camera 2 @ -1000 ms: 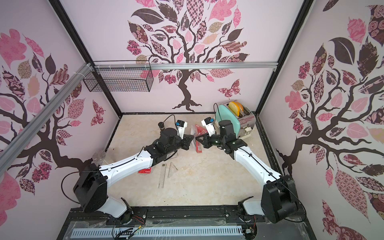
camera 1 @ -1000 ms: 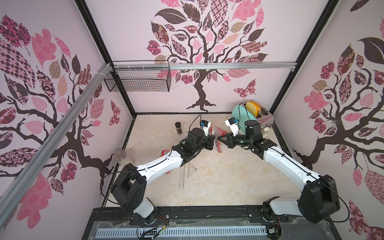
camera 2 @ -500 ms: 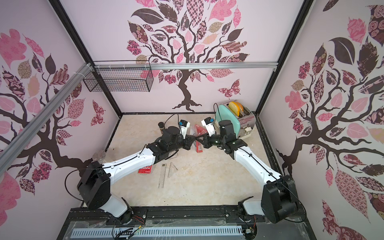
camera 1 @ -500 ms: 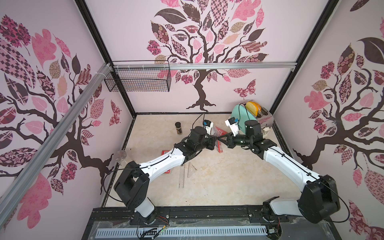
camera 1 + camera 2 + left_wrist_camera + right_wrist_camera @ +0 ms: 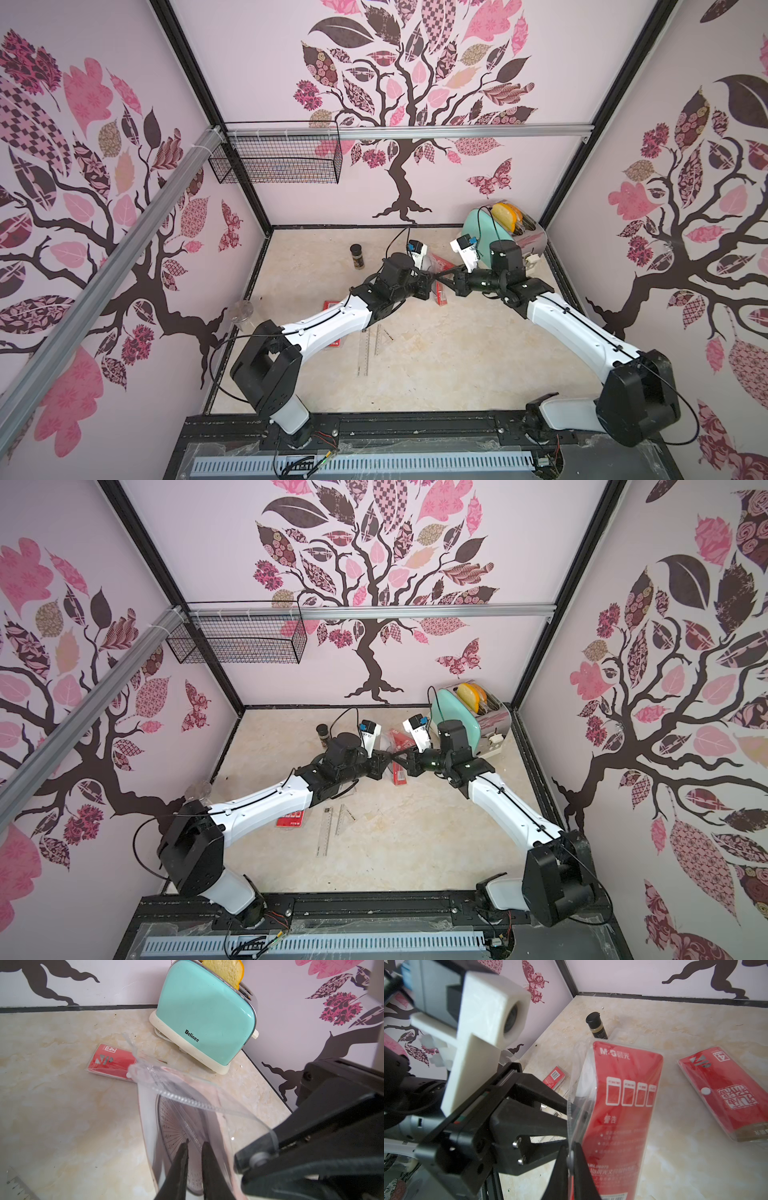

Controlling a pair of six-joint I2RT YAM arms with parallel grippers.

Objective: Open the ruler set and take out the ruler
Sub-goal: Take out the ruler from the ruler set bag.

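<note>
Well, right gripper (image 5: 571, 1153) pinches the ruler set (image 5: 623, 1095) open; left gripper (image 5: 195, 1142), narrowly parted, reaches inside. A ruler (image 5: 363, 353) already lies outside; protractor (image 5: 170, 1126) inside.

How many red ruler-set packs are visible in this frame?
3. The held pack is pinched in the right claw; a second pack lies flat near the toaster; a third pack lies partly under the left arm. Others may be hidden.
</note>
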